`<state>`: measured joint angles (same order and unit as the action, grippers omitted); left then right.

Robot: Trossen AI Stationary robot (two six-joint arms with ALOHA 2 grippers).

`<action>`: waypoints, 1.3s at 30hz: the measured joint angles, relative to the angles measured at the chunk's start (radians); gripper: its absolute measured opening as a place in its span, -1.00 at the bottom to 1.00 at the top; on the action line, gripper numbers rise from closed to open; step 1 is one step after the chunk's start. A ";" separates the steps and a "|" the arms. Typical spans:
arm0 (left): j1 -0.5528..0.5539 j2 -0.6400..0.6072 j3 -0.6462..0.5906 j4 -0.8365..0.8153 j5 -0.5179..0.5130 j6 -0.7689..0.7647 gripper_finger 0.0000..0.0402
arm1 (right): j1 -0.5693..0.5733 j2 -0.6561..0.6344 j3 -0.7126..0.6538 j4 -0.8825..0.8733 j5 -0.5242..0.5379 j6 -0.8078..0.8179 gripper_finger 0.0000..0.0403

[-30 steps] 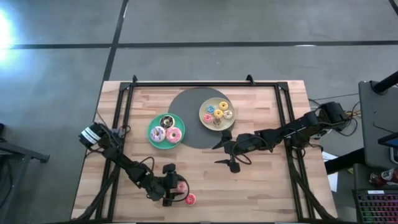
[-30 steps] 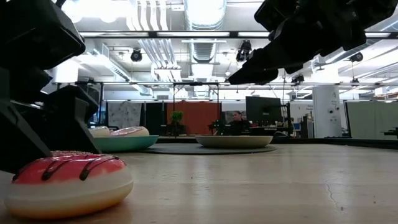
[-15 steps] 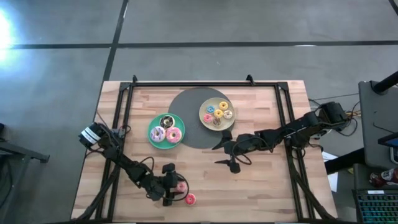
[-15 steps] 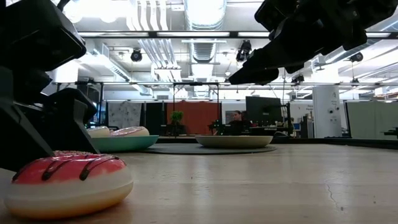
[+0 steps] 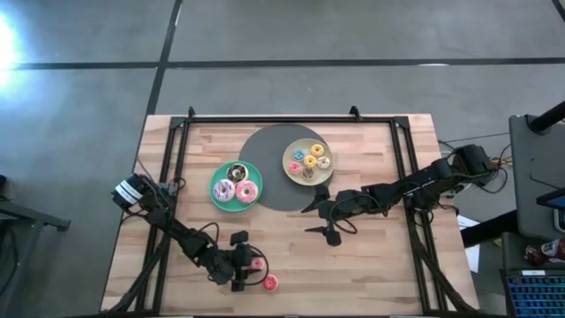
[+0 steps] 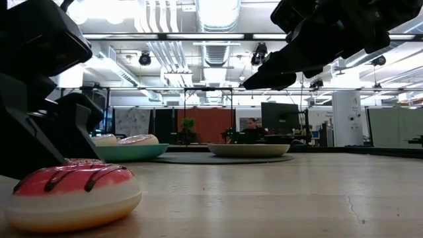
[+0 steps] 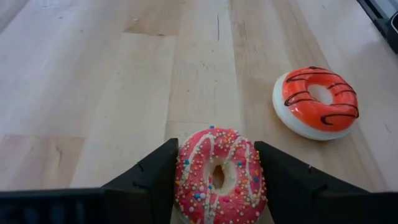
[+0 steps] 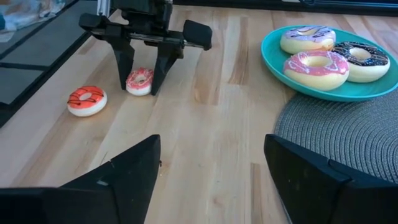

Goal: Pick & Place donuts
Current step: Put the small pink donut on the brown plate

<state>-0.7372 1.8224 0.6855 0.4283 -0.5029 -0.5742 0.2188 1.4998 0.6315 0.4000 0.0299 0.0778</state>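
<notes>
Left wrist view: the left gripper (image 7: 216, 177) pinches a pink donut (image 7: 219, 177) near the table's (image 5: 371, 265) front edge; a red donut (image 7: 316, 102) also awaits; right gripper (image 8: 211, 180) wide, empty.

- Pink-iced donut (image 7: 219, 180): multicoloured sprinkles, pale base.
- Red-iced donut (image 7: 316, 102), beside it: dark stripes, white base.
- Teal plate (image 8: 288, 76): lilac-white, pink and brown donuts.
- Round mat (image 8: 348, 134): grey, woven.
- Table (image 7: 93, 81): pale wood.

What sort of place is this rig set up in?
Probably an open-plan lab or office workshop: past the wooden table the low view shows exposed ceiling ducts, a monitor and a seated person; the high view shows a polished concrete floor.
</notes>
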 joint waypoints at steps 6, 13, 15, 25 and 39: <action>0.006 -0.027 0.004 -0.006 -0.004 0.054 -0.11 | 0.000 0.000 0.000 0.000 0.000 0.001 0.36; 0.076 -0.124 0.006 -0.009 -0.031 0.164 -0.11 | 0.014 -0.017 0.000 -0.028 -0.001 0.001 0.35; 0.113 -0.161 0.006 -0.014 -0.031 0.200 -0.11 | 0.024 -0.035 0.000 -0.060 -0.002 0.002 0.34; 0.399 -0.298 0.007 -0.092 0.093 0.363 -0.11 | 0.103 -0.185 0.000 -0.249 0.096 0.049 0.32; 0.805 -0.250 0.151 -0.101 0.327 0.474 -0.11 | 0.195 -0.311 -0.090 -0.299 0.262 0.132 0.28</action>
<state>0.0674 1.5722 0.8363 0.3274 -0.1764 -0.1005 0.4139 1.1891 0.5410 0.1009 0.2924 0.2094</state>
